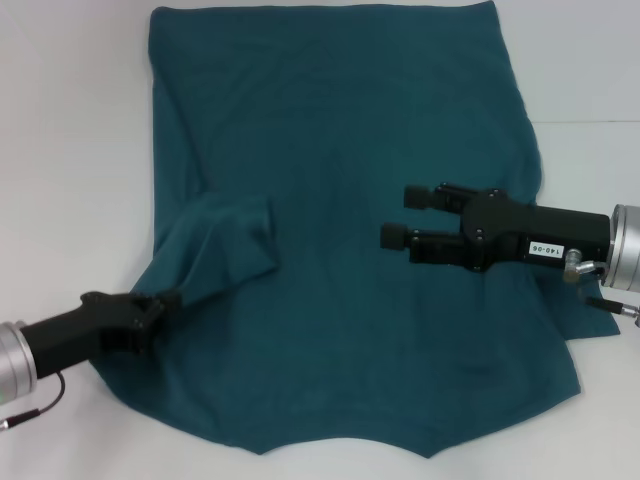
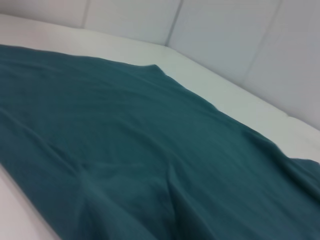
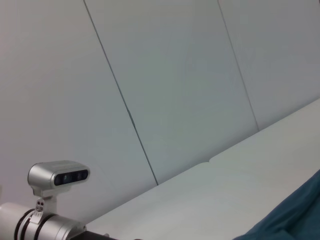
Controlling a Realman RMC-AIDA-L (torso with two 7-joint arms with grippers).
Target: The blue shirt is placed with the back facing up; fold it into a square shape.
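Observation:
The blue shirt (image 1: 340, 200) lies spread over the white table (image 1: 70, 150), with its straight hem at the far side. At the near left, my left gripper (image 1: 163, 303) is shut on a bunched fold of the shirt's left sleeve, which rises and drapes in toward the shirt's middle. Over the right half of the shirt my right gripper (image 1: 400, 217) hovers open, its two fingers pointing left with nothing between them. The left wrist view is mostly filled by the shirt (image 2: 130, 150). The right wrist view catches only a corner of the shirt (image 3: 300, 215).
White table surface (image 2: 235, 95) borders the shirt on every side, and pale wall panels (image 3: 175, 75) stand behind it. The right wrist view shows the left arm's wrist camera (image 3: 57, 175). The shirt's near edge lies close to the table's front.

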